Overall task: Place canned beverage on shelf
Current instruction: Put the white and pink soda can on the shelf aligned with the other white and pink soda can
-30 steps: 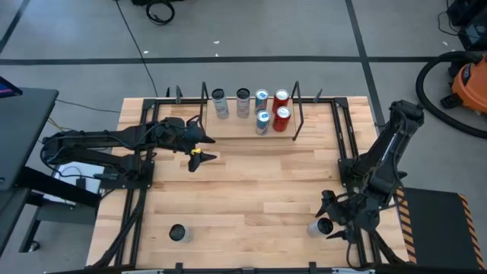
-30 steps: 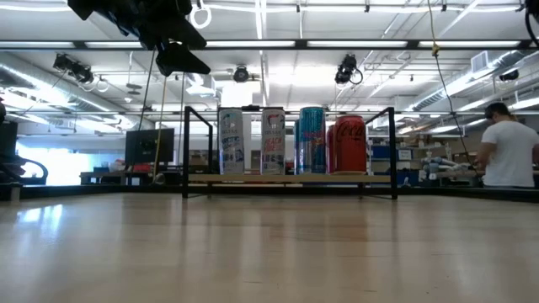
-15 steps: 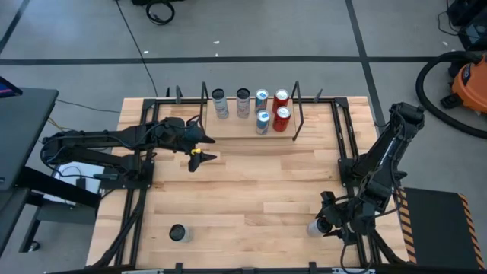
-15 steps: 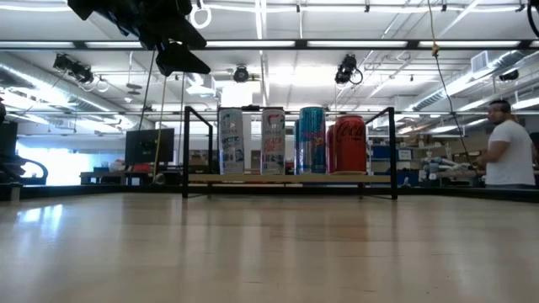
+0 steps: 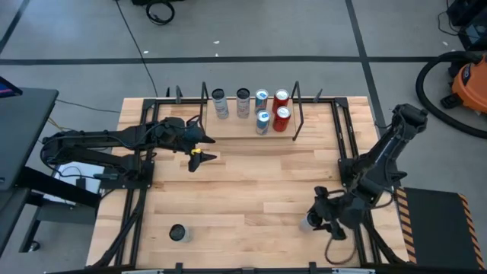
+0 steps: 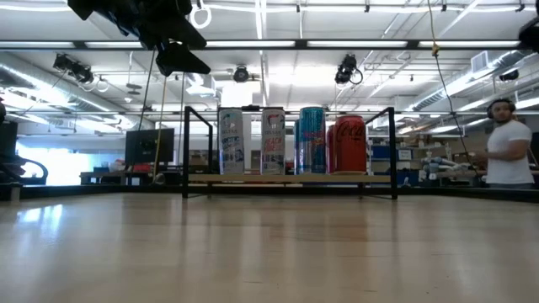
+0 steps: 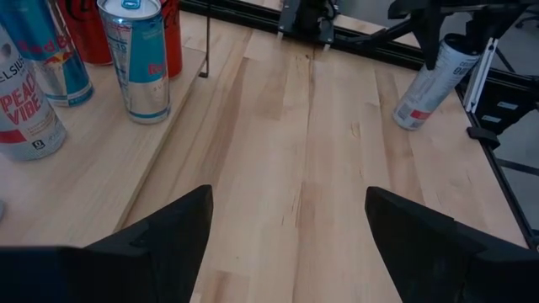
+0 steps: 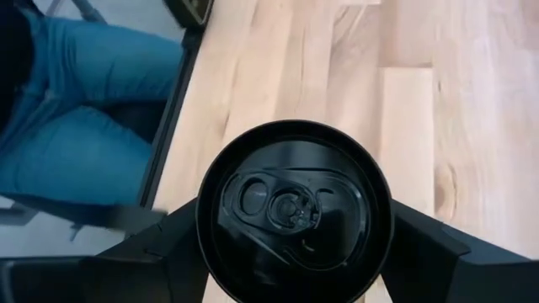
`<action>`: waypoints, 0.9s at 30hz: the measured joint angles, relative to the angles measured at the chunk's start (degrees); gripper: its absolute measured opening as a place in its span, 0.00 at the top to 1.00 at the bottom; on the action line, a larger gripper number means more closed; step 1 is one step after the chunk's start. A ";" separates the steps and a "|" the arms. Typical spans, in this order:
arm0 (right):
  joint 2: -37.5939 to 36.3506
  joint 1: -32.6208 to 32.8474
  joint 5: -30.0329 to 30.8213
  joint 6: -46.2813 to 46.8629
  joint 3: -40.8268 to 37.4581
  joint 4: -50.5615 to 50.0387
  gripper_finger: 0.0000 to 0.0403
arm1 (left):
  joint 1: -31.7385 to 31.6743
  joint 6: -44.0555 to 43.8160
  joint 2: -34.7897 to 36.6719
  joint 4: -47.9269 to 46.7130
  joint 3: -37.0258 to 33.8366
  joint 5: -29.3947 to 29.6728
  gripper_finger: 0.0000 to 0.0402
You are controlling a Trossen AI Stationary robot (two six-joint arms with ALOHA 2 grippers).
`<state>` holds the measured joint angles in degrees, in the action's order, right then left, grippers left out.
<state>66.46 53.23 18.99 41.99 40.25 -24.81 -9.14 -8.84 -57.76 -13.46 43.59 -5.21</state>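
Can (image 8: 295,210): round black metal top | right end effector (image 8: 295,240): pinching its sides | left end effector (image 7: 286,227): spread

Person (image 6: 508,143), orange vacuum (image 5: 466,80)

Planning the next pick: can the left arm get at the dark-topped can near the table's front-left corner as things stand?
Probably yes. The dark-topped can stands alone on bare table on the left arm's side. The left gripper hangs open by the shelf, nothing between. The right gripper is busy at another can.
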 joint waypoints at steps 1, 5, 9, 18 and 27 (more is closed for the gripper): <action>0.00 -1.38 -0.94 -0.73 0.00 0.62 0.32 | 0.01 0.00 0.00 0.01 0.00 0.00 0.22; 0.00 -7.09 -5.47 -6.10 -0.02 4.44 0.31 | 0.00 0.04 0.00 0.01 0.00 0.02 0.22; -0.02 -13.33 -9.75 -11.26 -0.02 7.26 0.31 | 0.01 0.33 0.00 -0.01 0.00 0.00 0.22; 0.00 -28.47 -12.06 -21.36 5.17 7.55 0.31 | 0.02 0.50 0.00 -0.08 0.00 0.01 0.22; 5.23 -40.79 -13.11 -31.13 16.01 7.43 0.31 | 0.00 0.52 -0.48 -0.40 0.00 0.02 0.22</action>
<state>71.68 12.44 5.88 10.86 56.26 -17.38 -9.15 -8.32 -58.24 -13.86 43.59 -5.19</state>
